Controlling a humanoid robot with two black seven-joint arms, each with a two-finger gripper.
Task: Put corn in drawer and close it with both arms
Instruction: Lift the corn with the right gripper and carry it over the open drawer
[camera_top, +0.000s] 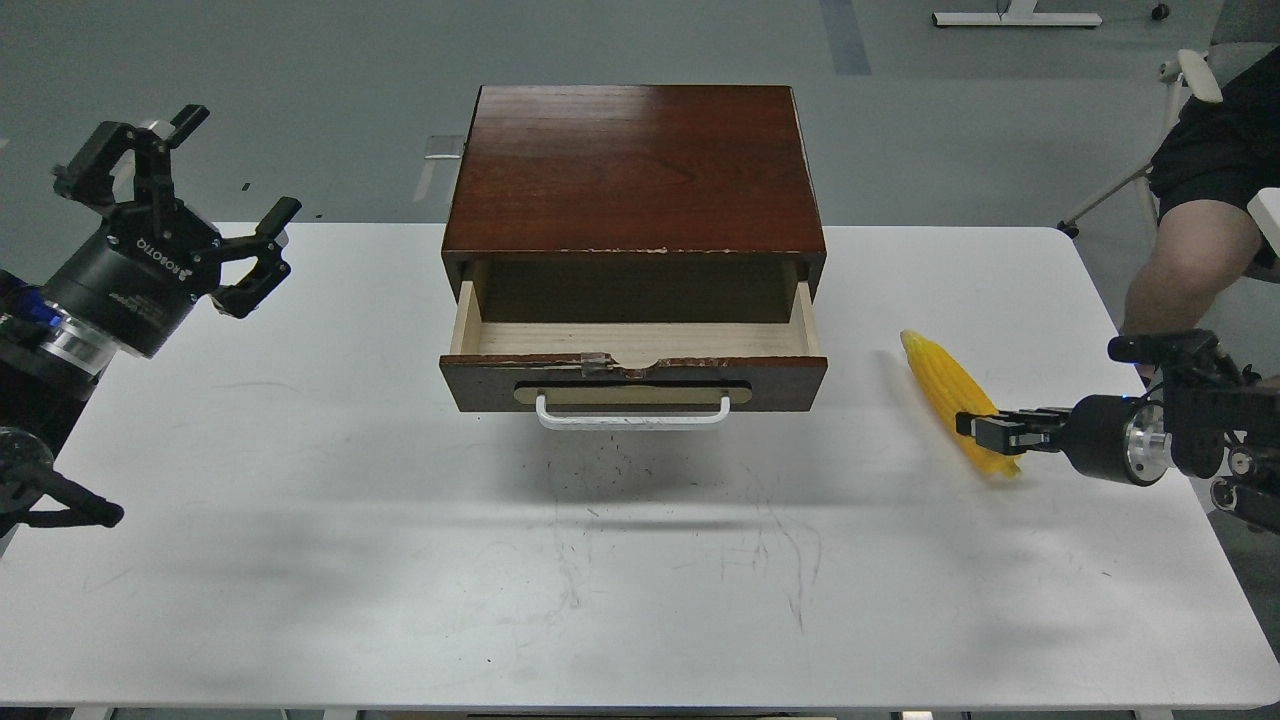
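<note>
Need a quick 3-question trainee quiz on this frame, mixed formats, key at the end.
1. True or false: the wide dark red-brown wooden drawer with the white bar handle is pulled open.
2. Which gripper is at the yellow plastic corn cob? A) left gripper B) right gripper
3. Fill in: the corn cob lies on the white table, to the ____ of the drawer in the head view.

Key: 1 true, and the visible inside looks empty. 2 B, fingers at the cob's near end. 3 right.
</note>
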